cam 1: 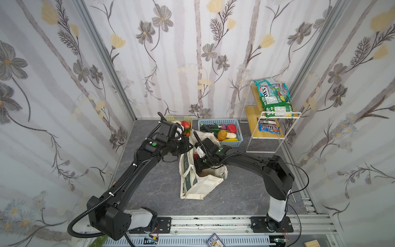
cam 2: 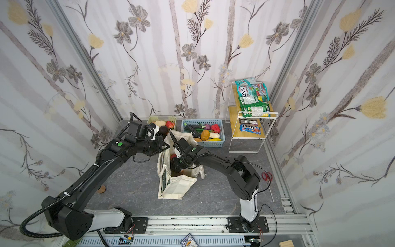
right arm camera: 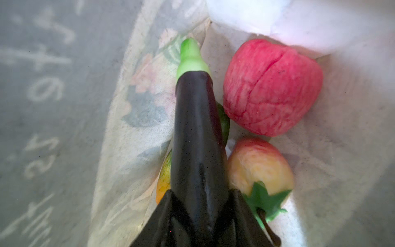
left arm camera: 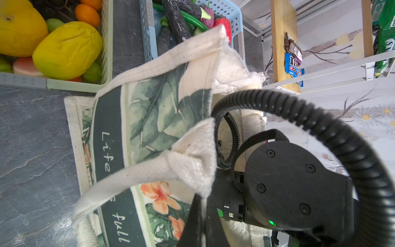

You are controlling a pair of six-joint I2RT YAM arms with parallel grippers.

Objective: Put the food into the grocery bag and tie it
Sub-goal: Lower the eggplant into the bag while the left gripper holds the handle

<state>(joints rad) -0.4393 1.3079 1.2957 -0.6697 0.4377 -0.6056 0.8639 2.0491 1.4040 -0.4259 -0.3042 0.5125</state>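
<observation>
The grocery bag (cam 1: 198,186) stands near the middle of the worktop (cam 1: 149,188), mouth up. Both arms meet at its far end. The left pincer (cam 1: 187,142) is clamped shut on the cream rim at the bag's 11 o'clock corner, close to where a strap handle (left arm camera: 128,179) is sewn on. Judging by the taut fabric in the left wrist view, this grip is there to pull the mouth wide and stop the soft canvas from folding in.

The right pincer (right arm camera: 201,195) reaches down inside the bag and grips a dark purple eggplant (right arm camera: 196,119) by its thick end, green stem pointing away from the fingers. It is held lengthwise, probably so that it slides in along the bag wall rather than jamming across the opening. A red fruit (right arm camera: 271,87) and a peach-coloured fruit (right arm camera: 258,166) with a green leaf already lie on the bag floor beside it (a bit of something orange-green shows under the eggplant, too hidden to name).

More food waits outside. The blue basket (cam 1: 239,136) at the bag's 1 o'clock and the pale green basket (cam 1: 170,118) at 11 o'clock are both full. Snack packets (cam 1: 275,104) sit on the shelf rack (cam 1: 252,119) at 2 o'clock. Loading looks far from done, and the straps are untied.
</observation>
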